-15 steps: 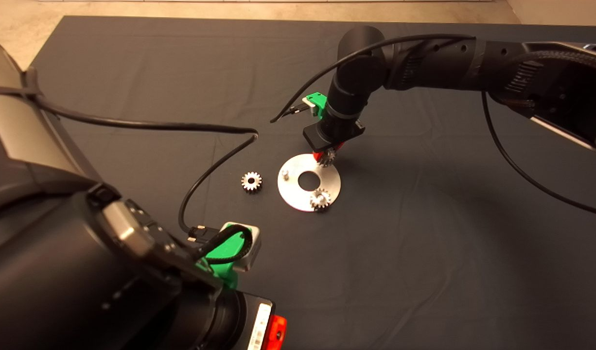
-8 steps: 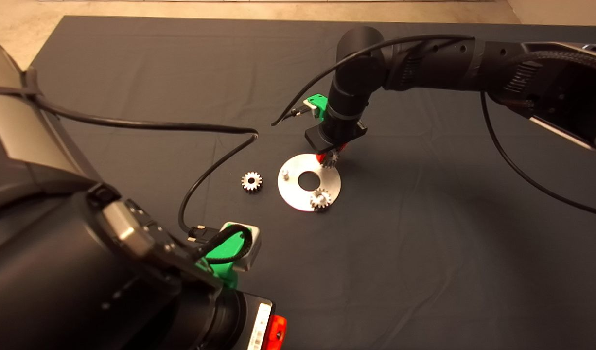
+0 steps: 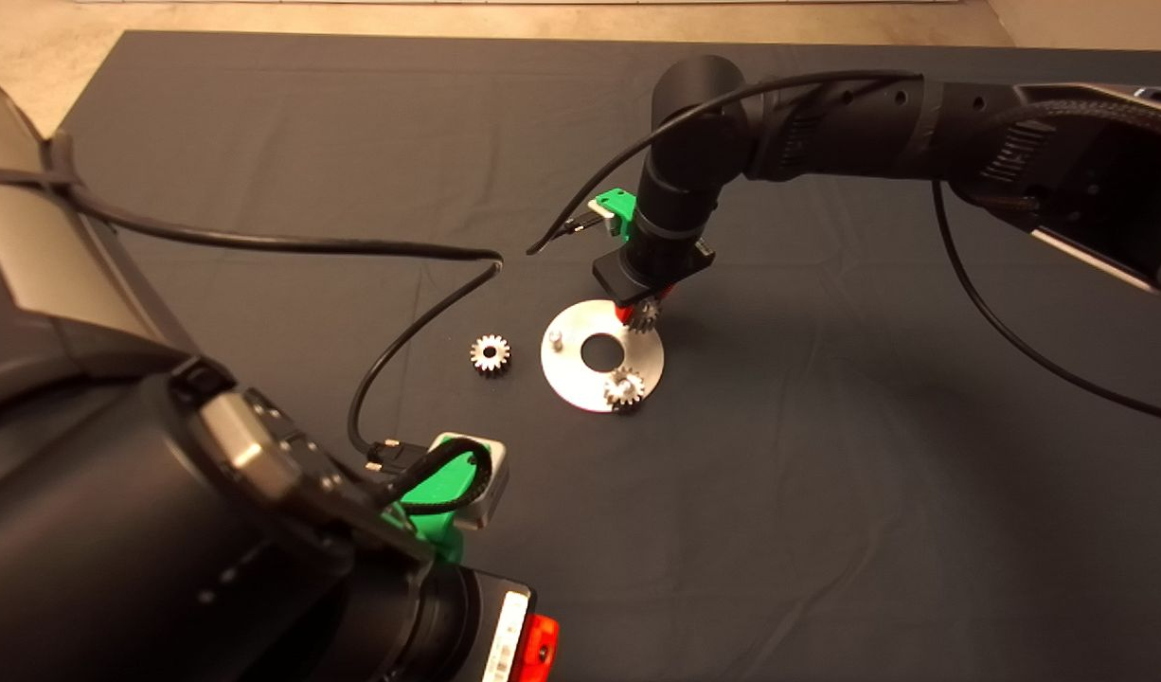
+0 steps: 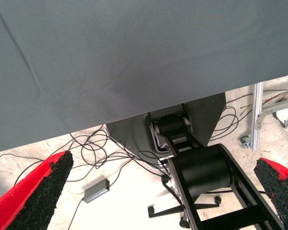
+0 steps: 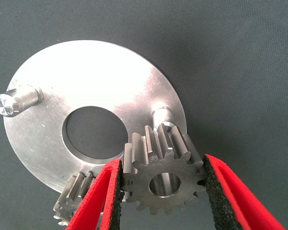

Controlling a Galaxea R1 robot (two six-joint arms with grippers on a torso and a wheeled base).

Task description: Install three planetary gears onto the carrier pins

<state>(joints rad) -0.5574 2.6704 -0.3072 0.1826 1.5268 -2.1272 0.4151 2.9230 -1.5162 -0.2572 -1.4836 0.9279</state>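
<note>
Dark mat (image 3: pixel 258 170) underneath, pale floor beyond its far edge. Left gripper (image 4: pixel 149 191) parked at near left, fingers spread wide, holding nothing. One loose gear (image 3: pixel 490 353) lay just left of silver disc (image 3: pixel 580 388). Left pin (image 3: pixel 556 338) stood bare; near gear (image 3: pixel 624 387) seemed seated. Right gripper (image 5: pixel 161 191) clamped second gear (image 5: pixel 162 176) just beside far pin (image 5: pixel 161 117), not yet on. Judged: one done, two left.

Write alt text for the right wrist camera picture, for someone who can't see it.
The right hand grips a small grey steel gear between its red fingers, just above a bare silver pin on the flat round silver disc. Another bare pin stands opposite; a second gear peeks out behind one finger.
</note>
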